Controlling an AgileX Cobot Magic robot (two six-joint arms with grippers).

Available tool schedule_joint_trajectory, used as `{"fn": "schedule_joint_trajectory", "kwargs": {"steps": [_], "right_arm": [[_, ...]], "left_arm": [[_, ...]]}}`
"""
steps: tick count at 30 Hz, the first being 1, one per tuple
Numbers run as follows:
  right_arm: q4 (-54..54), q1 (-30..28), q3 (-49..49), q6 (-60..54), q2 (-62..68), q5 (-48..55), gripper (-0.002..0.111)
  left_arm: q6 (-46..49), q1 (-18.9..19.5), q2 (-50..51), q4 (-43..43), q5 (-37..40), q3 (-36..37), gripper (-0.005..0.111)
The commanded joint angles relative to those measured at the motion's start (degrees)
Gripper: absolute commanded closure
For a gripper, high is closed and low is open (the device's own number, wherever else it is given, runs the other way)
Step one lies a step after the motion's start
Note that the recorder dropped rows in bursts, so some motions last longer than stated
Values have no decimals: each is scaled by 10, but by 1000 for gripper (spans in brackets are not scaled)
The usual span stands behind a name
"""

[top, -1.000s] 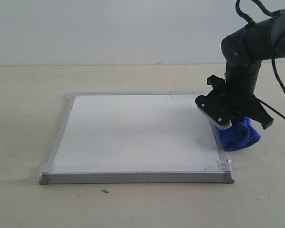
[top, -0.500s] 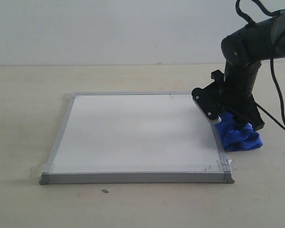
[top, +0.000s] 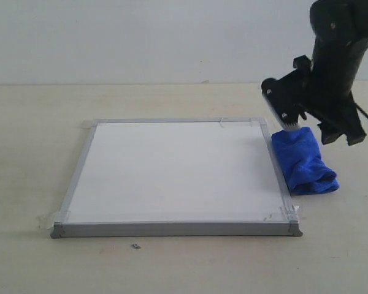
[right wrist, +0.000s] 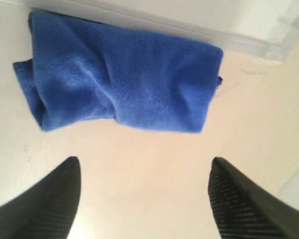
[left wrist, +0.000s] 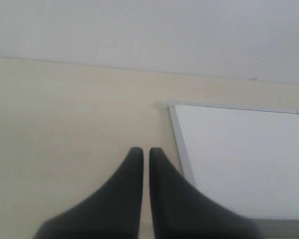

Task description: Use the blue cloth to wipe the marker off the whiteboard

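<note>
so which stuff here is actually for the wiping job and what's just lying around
For the job: whiteboard, which looks clean; blue cloth beside it; right gripper, open above the cloth.

Just lying about: dark speck on the table; left gripper, shut.

No legible text, labels, brands, numbers or signs anywhere in these views.

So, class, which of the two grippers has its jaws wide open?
The right gripper, hovering over the blue cloth: its jaws stand far apart, while the left gripper has its jaws almost together.
</note>
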Motion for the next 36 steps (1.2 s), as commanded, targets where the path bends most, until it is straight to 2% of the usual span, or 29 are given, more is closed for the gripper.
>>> {"fn": "schedule_joint_trajectory", "kwargs": {"steps": [1, 6, 7, 9, 12, 14, 15, 16, 17, 20, 31, 36], "right_arm": [[66, -3, 0, 73, -82, 23, 45], [125, -3, 0, 224, -164, 28, 45], [125, -3, 0, 333, -192, 44, 45], [120, -3, 0, 472, -222, 104, 45], [121, -3, 0, 563, -240, 157, 45], [124, -3, 6, 619, -243, 157, 49], [133, -3, 16, 653, -245, 157, 60], [137, -3, 21, 656, -246, 157, 75], [138, -3, 24, 661, -246, 157, 84], [138, -3, 30, 664, -246, 157, 103], [159, -3, 32, 668, -271, 157, 106], [160, -3, 62, 705, -327, 157, 106]], "left_arm": [[1, 1, -2, -3, -2, 2, 102], [1, 1, -2, -3, -2, 2, 102], [1, 1, -2, -3, -2, 2, 102], [1, 1, -2, -3, -2, 2, 102], [1, 1, -2, -3, -2, 2, 102], [1, 1, -2, -3, -2, 2, 102], [1, 1, -2, -3, -2, 2, 102], [1, 1, -2, -3, -2, 2, 102], [1, 1, -2, -3, -2, 2, 102], [1, 1, -2, -3, -2, 2, 102], [1, 1, -2, -3, -2, 2, 102], [1, 1, -2, -3, -2, 2, 102]]}}
